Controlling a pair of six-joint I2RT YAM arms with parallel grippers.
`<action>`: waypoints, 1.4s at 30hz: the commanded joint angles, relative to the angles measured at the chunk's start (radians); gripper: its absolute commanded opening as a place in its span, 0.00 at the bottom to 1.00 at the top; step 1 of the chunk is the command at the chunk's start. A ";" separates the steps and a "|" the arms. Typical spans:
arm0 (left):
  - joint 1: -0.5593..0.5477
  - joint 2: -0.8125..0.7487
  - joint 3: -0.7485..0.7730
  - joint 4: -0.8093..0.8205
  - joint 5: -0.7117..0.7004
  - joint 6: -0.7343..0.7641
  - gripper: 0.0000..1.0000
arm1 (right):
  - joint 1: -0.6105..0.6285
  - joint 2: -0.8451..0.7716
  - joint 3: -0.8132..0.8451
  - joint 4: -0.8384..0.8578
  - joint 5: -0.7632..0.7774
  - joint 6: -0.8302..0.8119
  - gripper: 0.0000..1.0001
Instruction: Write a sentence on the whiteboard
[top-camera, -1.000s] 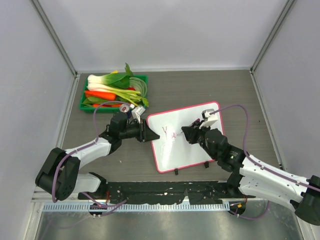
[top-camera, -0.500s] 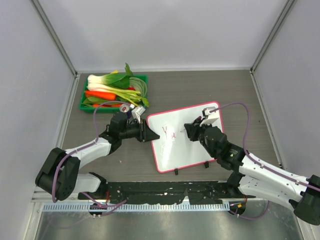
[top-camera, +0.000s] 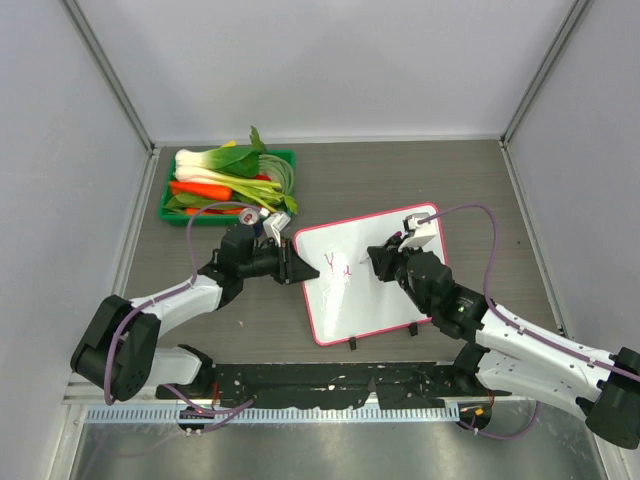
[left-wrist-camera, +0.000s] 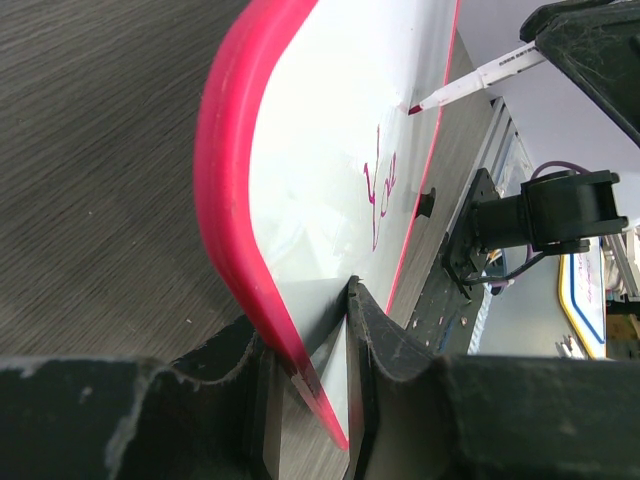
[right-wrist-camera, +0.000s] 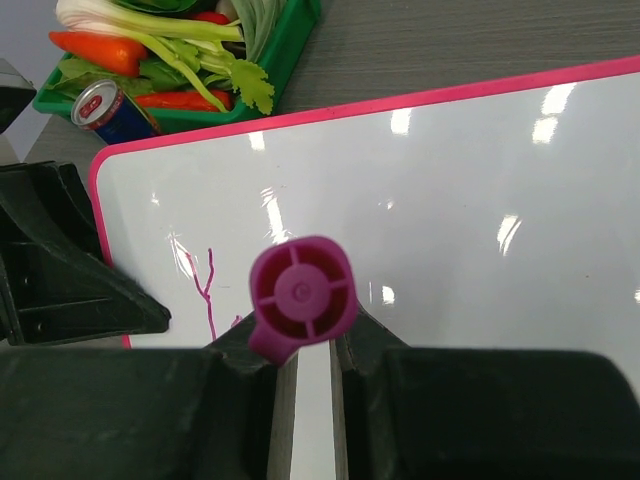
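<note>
Only the first letters of the sentence (left-wrist-camera: 381, 186) show on the whiteboard (top-camera: 385, 300), which sits between the two arms. The left gripper (left-wrist-camera: 310, 335) is clamped on its pink edge, and the right gripper (right-wrist-camera: 303, 345) is closed around the marker (left-wrist-camera: 475, 80), whose tip seems just at the surface, though contact is hard to judge. Writing well calls for a steady left hold, light even pressure, and small strokes carried along one line.
</note>
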 joint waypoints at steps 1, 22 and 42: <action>0.005 0.037 -0.016 -0.110 -0.190 0.191 0.00 | -0.006 0.015 -0.001 0.039 -0.023 0.009 0.01; 0.006 0.038 -0.015 -0.110 -0.188 0.193 0.00 | -0.007 -0.056 -0.069 -0.042 -0.017 0.061 0.01; 0.006 0.038 -0.016 -0.110 -0.190 0.194 0.00 | -0.010 -0.131 -0.023 -0.004 0.075 0.000 0.01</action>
